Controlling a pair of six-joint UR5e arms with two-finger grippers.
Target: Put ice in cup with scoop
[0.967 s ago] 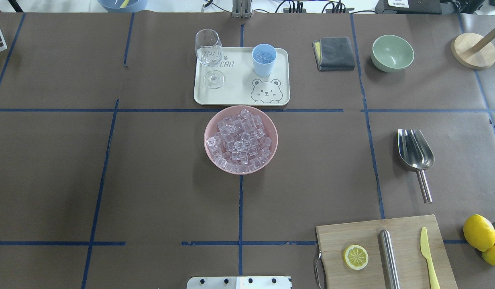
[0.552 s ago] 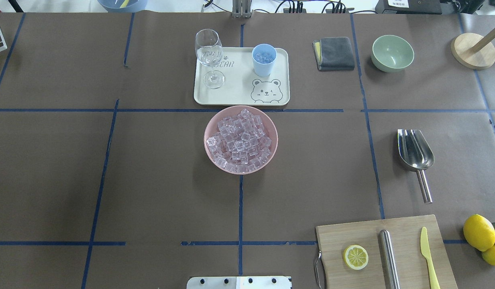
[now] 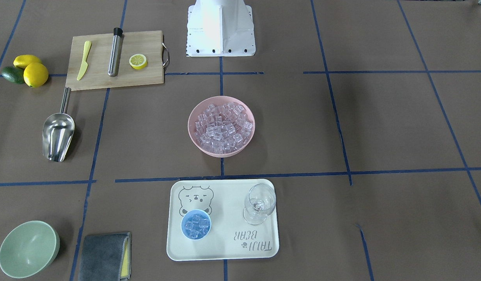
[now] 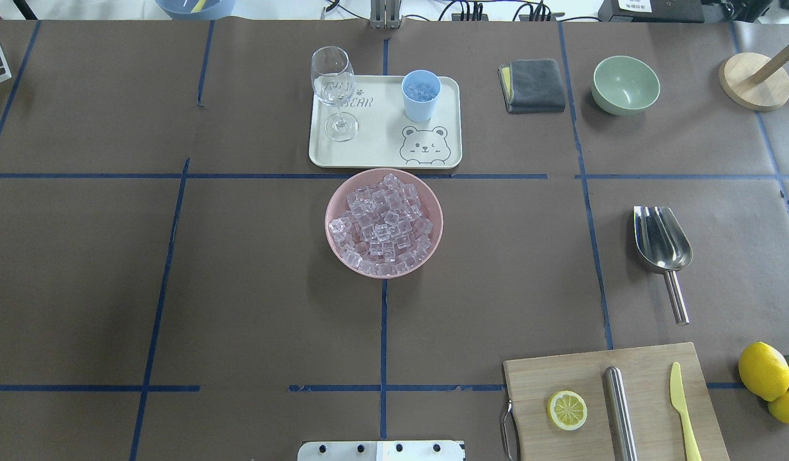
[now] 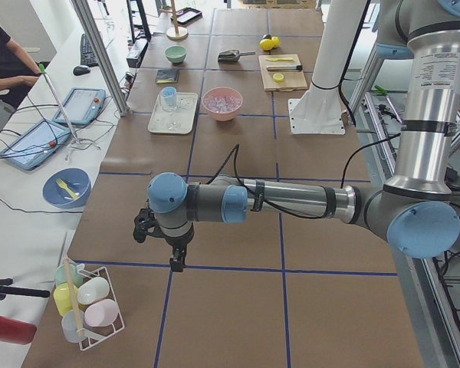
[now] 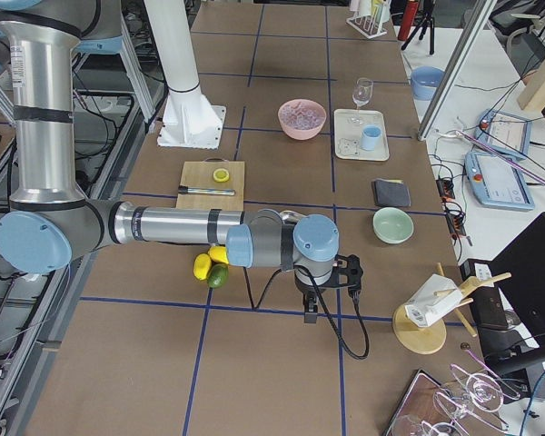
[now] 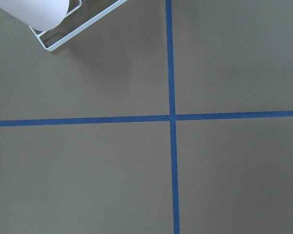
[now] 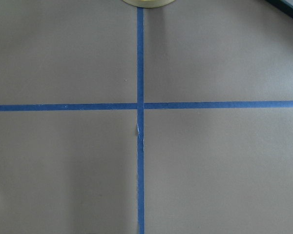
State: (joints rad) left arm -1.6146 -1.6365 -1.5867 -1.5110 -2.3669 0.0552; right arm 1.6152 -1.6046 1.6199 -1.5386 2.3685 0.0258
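Currently left gripper (image 5: 175,264) and right gripper (image 6: 311,315) are hanging over bare paper at the table ends; can't tell the jaw state. Scoop (image 4: 663,240) is lying just past the cutting board (image 4: 560,378). Ice (image 4: 382,224) is sitting in the pink bowl (image 4: 328,224). Farther out, cup (image 4: 421,96) is standing on the tray (image 4: 375,137), holding some cubes.

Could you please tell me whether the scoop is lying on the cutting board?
No, the scoop lies on the table, just beyond the edge of the cutting board.
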